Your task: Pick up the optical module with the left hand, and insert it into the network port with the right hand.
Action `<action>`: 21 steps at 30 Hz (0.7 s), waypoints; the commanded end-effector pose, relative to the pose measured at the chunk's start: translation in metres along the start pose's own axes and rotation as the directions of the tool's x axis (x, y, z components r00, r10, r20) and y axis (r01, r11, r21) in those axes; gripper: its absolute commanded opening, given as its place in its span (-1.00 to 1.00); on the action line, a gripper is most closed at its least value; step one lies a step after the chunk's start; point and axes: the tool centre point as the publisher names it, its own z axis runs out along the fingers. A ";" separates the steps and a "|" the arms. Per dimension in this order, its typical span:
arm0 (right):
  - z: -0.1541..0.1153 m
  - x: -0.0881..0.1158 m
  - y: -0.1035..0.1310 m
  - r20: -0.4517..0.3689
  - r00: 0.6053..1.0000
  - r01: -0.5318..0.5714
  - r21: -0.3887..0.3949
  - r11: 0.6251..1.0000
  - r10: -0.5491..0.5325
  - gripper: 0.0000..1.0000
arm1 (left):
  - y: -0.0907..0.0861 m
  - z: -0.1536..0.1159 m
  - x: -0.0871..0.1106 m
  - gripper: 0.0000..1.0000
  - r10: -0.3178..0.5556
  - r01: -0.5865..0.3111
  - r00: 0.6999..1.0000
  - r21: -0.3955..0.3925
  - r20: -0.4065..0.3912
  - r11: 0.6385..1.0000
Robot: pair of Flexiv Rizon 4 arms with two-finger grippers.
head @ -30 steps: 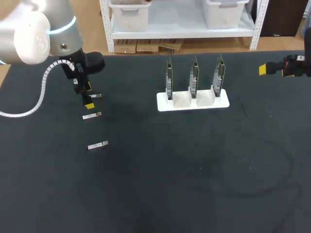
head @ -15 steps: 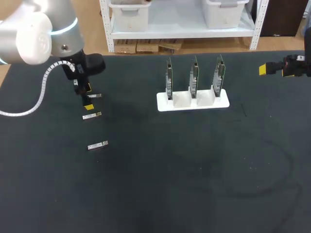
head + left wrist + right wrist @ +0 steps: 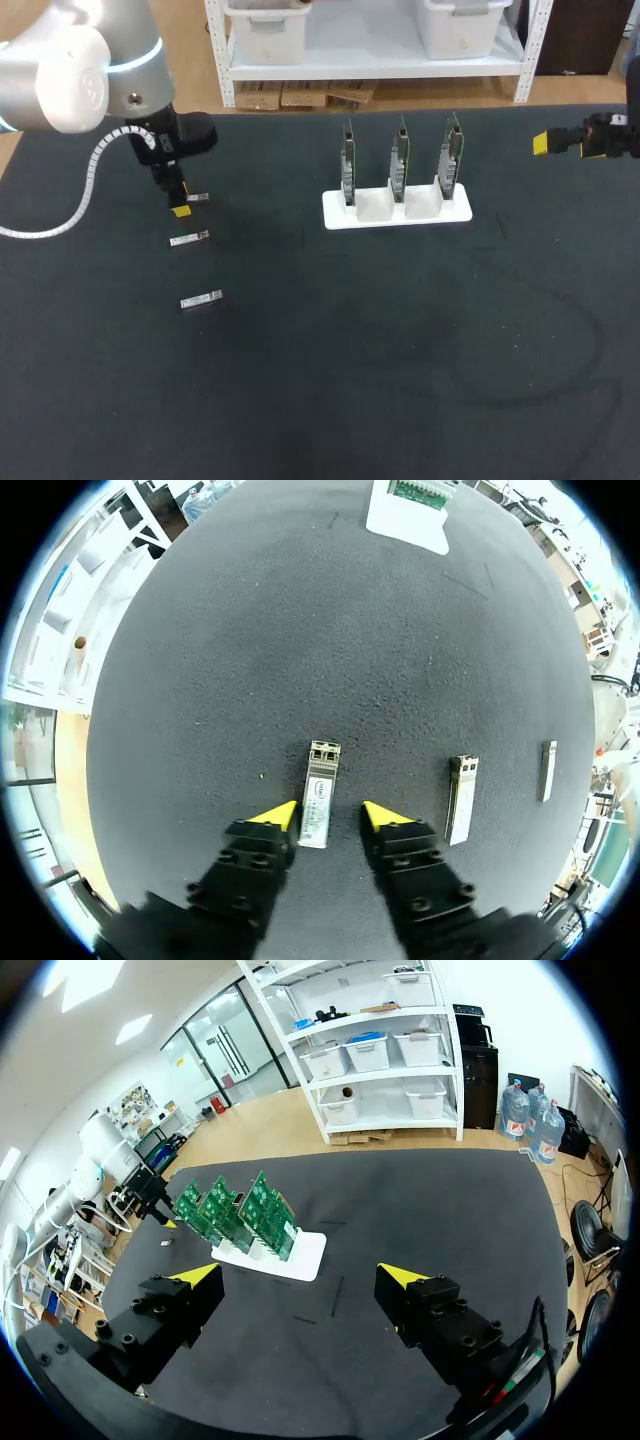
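**A:** Where the left gripper [image 3: 330, 815] is held low over the surface [image 3: 350, 350], at about ten o'clock in the head view, what is found between its fingers?

**B:** An optical module [image 3: 318, 792] is seen lying flat on the dark surface between the two yellow tips. The tips are spread on either side of it, so no grip is made yet, and the gripper is closing. Whether one tip brushes the module's side cannot be told.

**A:** Are further modules seen?

**B:** Two more are laid out toward six o'clock from the first. A second module [image 3: 189, 238] is found near it, and a third module [image 3: 201, 299] farther along the same line. All three are set apart from one another.

**A:** And the boards?

**B:** A white holder [image 3: 335, 212] is placed at about one o'clock on the surface, toward three o'clock from the modules and well apart from them. Three green circuit boards [image 3: 399, 160] are stood upright in it, side by side. Their network ports cannot be made out.

**A:** How is the right gripper [image 3: 300, 1275] held?

**B:** It is held at about two o'clock, by the surface's right edge, well apart from the holder. Its fingers are spread wide open.
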 end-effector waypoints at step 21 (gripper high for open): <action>0.000 0.000 0.001 0.001 1.000 -0.001 0.004 1.000 0.001 1.00 | 0.010 -0.075 -0.030 -1.00 -0.054 0.088 0.979 -0.171 0.197 0.981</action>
